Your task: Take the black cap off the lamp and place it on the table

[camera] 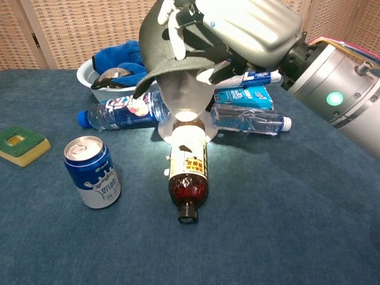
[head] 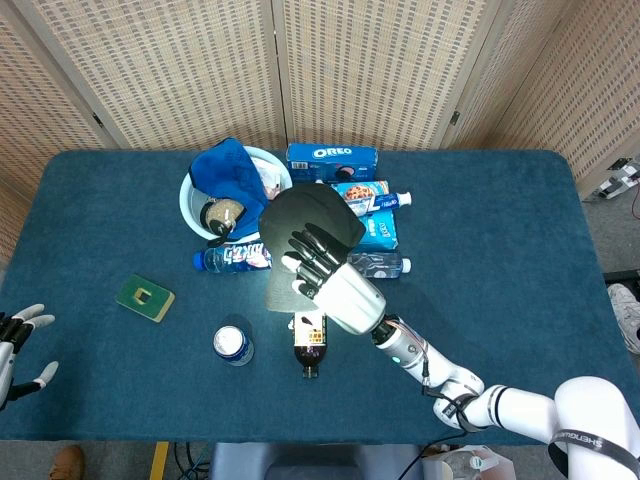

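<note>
Head view
Risk: the black cap (head: 305, 240) is tilted in the right hand (head: 325, 270), its brim sagging low toward the near edge of the bench (head: 90, 380); I judge the hold shallow, so a quick swing could let it slip or drop back over the lamp.
Risk of collision: the brown bottle (head: 309, 343) lies just below the cap and the blue can (head: 232, 344) stands nearer the near-left corner; a careless lowering could knock either.
Right hand: fingers laid over the cap's crown and curled onto it, holding it above the middle of the bench.
Left hand (head: 18, 340): over the near-left part of the bench, fingers spread apart, holding nothing.

Chest view
Cap: raised and tipped, its brim hanging down just over the lamp (camera: 184, 101), whose pale glowing body shows beneath; whether they touch I cannot tell.
Risk: the brim could catch the lamp and tip it onto the clear bottle (camera: 249, 118) beside it.
Right hand (camera: 231, 29): closed on the cap from above, fingers (camera: 168, 18) wrapped over the crown, thumb underneath.
Left hand: not seen here.
</note>
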`<state>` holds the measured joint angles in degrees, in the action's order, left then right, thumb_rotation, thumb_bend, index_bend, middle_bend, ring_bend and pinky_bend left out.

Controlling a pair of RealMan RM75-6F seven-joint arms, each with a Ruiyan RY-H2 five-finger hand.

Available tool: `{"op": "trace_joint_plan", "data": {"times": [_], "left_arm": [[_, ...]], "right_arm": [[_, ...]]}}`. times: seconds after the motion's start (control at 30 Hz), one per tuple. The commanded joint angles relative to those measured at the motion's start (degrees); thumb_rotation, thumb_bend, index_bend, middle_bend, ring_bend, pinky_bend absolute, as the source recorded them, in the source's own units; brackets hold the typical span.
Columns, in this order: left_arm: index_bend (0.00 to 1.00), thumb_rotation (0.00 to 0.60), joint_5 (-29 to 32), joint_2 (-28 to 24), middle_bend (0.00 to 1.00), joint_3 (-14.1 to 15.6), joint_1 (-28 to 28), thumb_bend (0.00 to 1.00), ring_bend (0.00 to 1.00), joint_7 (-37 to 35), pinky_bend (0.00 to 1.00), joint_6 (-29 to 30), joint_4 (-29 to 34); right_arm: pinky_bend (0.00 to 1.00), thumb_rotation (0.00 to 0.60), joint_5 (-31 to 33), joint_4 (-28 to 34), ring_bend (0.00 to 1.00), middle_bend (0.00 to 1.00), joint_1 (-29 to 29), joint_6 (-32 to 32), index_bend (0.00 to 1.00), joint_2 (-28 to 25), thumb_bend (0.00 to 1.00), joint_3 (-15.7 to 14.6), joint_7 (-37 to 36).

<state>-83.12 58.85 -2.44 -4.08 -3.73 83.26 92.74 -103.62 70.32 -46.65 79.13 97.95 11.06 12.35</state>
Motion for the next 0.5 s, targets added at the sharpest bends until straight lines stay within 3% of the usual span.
{"op": "trace_joint_plan", "data": {"times": [0.03,0.23,0.5], "left_arm": [[0.26,0.6,-0.03,0.0,0.17,0.01,0.01,0.23,0.17,-0.02,0.07,0.02,-0.01],[0.26,0.6,0.04,0.14,0.17,-0.03,-0.16,0.23,0.17,-0.09,0.07,-0.27,-0.17],[0.26,0.6,-0.03,0.29,0.17,-0.17,-0.58,0.23,0.17,-0.04,0.07,-0.69,-0.27]], "right_arm": [[0.0,0.6,-0.04,-0.01,0.07,0.31,-0.21,0.38,0.69,-0.1,0.5,0.08,-0.35],[0.0,0.6,-0.34,-0.63,0.09,0.33,-0.7,1.57,0.72,-0.09,0.51,0.23,-0.81],[0.0,0.6,0.88,-1.57,0.09,0.34,-2.01,3.64,0.72,0.09,0.51,3.15,-1.62]]}}
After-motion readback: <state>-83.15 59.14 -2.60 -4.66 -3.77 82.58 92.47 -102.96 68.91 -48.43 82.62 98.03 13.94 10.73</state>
